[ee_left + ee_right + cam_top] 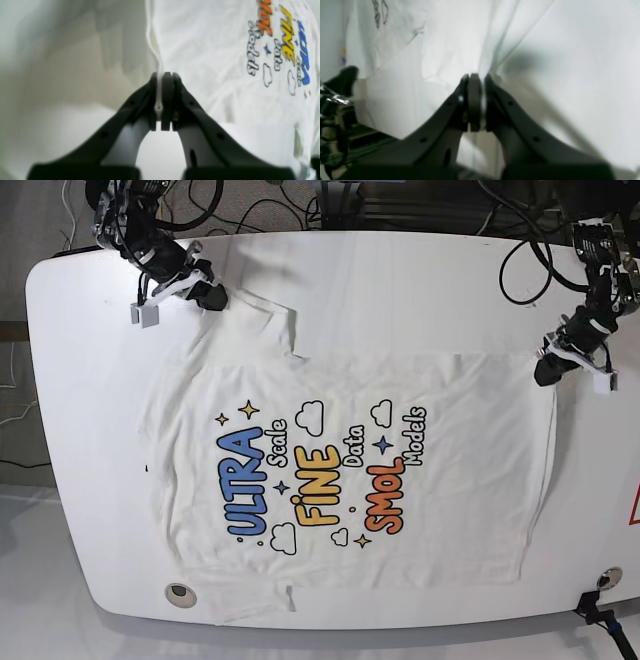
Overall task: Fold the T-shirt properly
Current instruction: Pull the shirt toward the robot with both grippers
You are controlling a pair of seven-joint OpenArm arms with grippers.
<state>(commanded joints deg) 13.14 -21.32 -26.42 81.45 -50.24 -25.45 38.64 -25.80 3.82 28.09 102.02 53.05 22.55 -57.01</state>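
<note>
Base view: T-shirt lies print-up across the white table, left gripper pinching a thin hem corner, right gripper clamped on a sleeve edge; risk judged: the slim bite slips or cloth bunches if the arms pull unevenly.

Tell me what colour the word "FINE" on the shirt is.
Yellow, between blue "ULTRA" and orange "SMOL" on the white T-shirt; clearest in the base view.

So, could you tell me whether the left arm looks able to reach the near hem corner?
Probably not right now: the left tool is shut on the T-shirt at its far corner, so it would have to release first.
</note>
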